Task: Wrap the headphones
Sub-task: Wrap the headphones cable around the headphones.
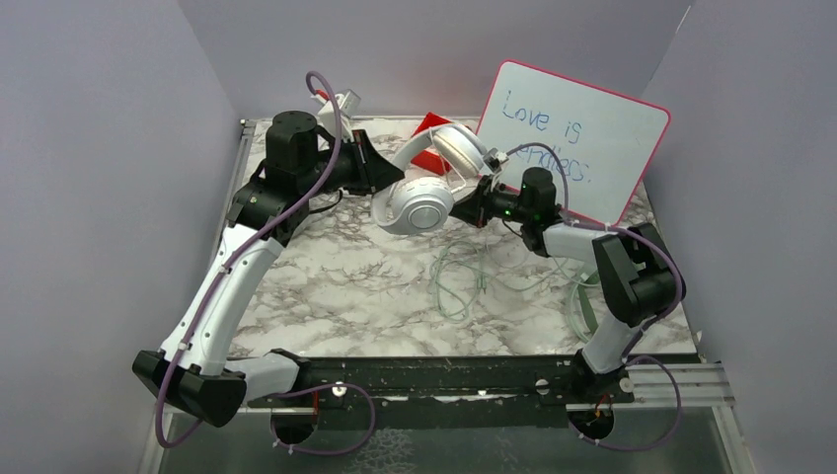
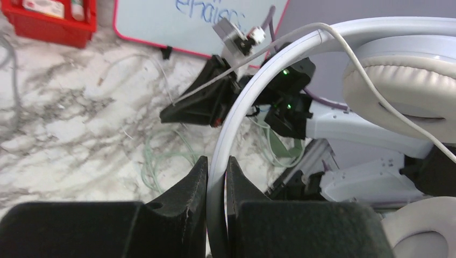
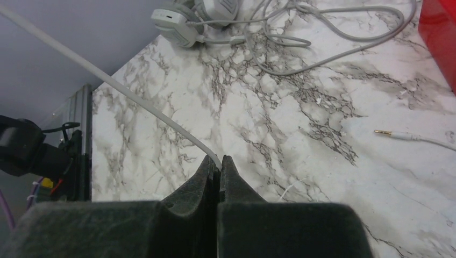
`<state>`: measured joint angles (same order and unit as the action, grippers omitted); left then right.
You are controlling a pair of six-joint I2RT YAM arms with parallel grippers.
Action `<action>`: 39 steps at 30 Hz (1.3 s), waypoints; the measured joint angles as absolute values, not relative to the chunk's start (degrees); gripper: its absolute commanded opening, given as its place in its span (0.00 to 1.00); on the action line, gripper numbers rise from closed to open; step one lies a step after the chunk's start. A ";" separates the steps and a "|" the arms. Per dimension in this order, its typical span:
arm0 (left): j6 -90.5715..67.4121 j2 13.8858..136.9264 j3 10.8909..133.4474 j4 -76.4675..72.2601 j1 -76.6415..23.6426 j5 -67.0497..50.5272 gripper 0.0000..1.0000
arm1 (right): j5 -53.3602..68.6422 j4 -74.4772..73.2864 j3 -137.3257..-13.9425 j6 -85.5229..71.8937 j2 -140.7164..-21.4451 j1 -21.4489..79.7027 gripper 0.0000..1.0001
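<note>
Above the marble table (image 1: 345,286), left gripper (image 2: 216,162) clamps the likely stiff headband (image 2: 243,99) of seemingly light headphones (image 1: 424,204); right gripper (image 3: 219,162) pinches their limp-looking cable (image 3: 134,102).

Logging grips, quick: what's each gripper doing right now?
Left gripper: closed on the white headband.
Right gripper: closed on the white cable.

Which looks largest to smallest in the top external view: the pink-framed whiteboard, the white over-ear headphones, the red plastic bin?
1. pink-framed whiteboard
2. white over-ear headphones
3. red plastic bin, mostly hidden behind the headphones, so its rank is unsure
</note>
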<state>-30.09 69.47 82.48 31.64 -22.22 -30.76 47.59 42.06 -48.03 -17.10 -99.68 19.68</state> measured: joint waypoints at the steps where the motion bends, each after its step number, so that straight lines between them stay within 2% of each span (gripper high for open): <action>1: -29.67 69.43 82.46 30.83 -22.22 -29.56 0.00 | 47.81 42.68 -47.92 -18.15 -99.70 19.84 0.01; 8: -26.13 68.45 79.83 22.17 -22.26 -19.44 0.00 | 49.93 46.48 -48.62 -24.10 -101.47 20.40 0.01; 16: -20.25 68.23 74.50 7.86 -22.31 -9.72 0.00 | 50.76 46.48 -52.38 -28.34 -102.35 24.75 0.01; 22: -17.06 68.42 73.14 2.61 -22.52 -2.26 0.00 | 50.52 48.75 -53.56 -34.35 -102.35 27.99 0.01; 33: -14.98 72.95 72.62 -5.32 -22.74 11.46 0.00 | 43.66 57.98 -54.26 -48.66 -102.45 35.79 0.09; 39: -12.43 78.11 74.37 -8.14 -22.90 15.77 0.00 | 39.88 62.13 -52.75 -52.71 -102.54 39.66 0.10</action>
